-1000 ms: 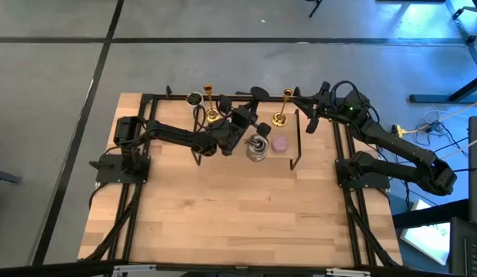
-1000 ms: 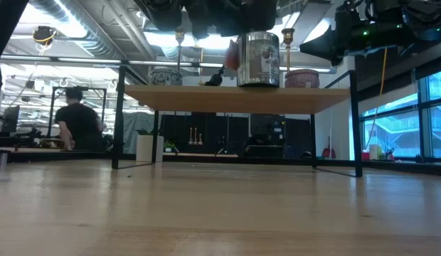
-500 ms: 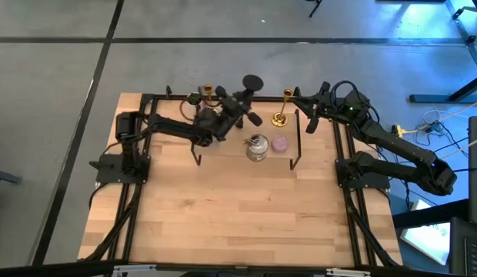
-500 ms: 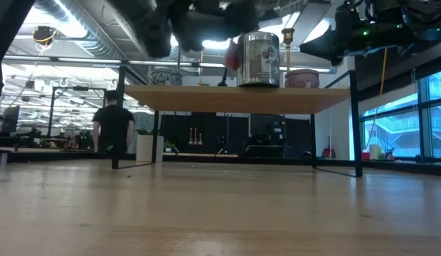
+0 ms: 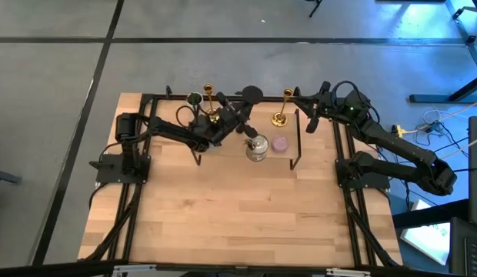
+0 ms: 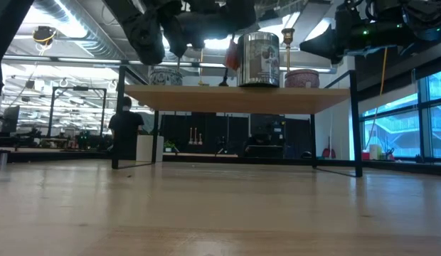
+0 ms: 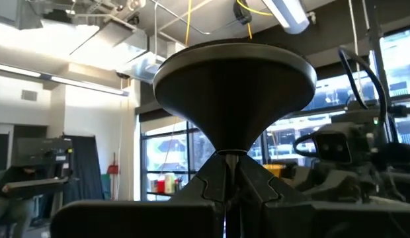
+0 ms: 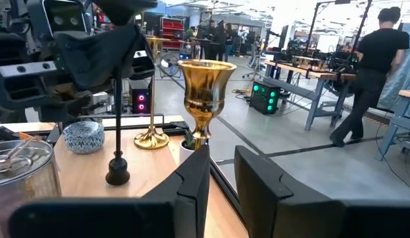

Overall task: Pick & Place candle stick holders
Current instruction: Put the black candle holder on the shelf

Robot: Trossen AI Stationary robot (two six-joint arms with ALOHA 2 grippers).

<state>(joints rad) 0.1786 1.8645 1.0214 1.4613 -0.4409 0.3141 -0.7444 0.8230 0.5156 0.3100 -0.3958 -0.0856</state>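
Candle stick holders (image 5: 281, 108) stand on the raised shelf (image 8: 79, 168) - the nearer gold one (image 8: 204, 84) is just past the right gripper (image 8: 221, 165), whose jaws are narrowly parted with nothing visibly between them. It looks stiff, slick and top-heavy, so I'd pinch low on the thin stem. Farther off stands its twin (image 8: 151, 135) - and beside that, the left gripper (image 7: 230, 162) is clamped on a dark flared holder (image 7: 235, 86).
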